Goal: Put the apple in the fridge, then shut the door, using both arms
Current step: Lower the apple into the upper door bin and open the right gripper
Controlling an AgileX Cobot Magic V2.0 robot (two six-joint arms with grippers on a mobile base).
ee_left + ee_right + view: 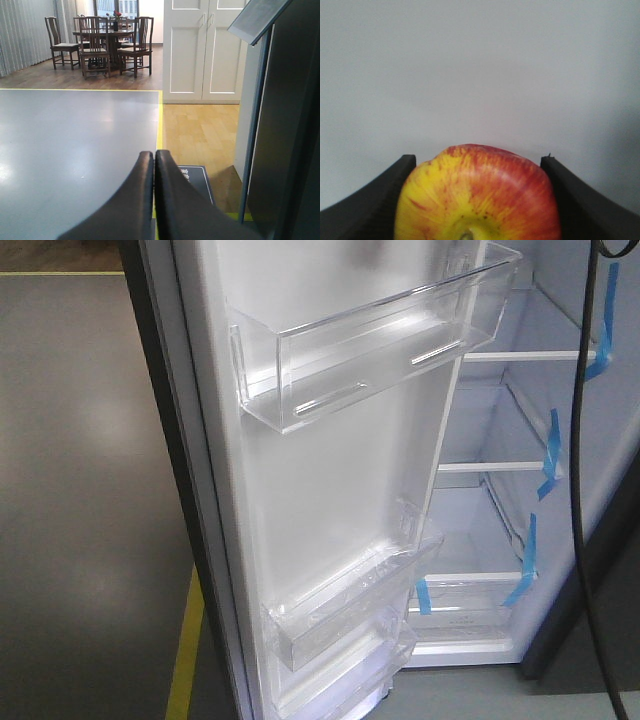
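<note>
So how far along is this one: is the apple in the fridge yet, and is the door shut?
Done: the door stands open, and the visible shelves of the fridge are bare. In hand: the right gripper is clamped on the apple, not yet released. The left gripper is shut and empty. Left: set the apple inside, let go, close the door.

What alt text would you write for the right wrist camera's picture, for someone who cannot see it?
A red and yellow apple, stem end toward the camera, sits gripped between the two black fingers of the right gripper. Behind it is a plain pale grey surface.
</note>
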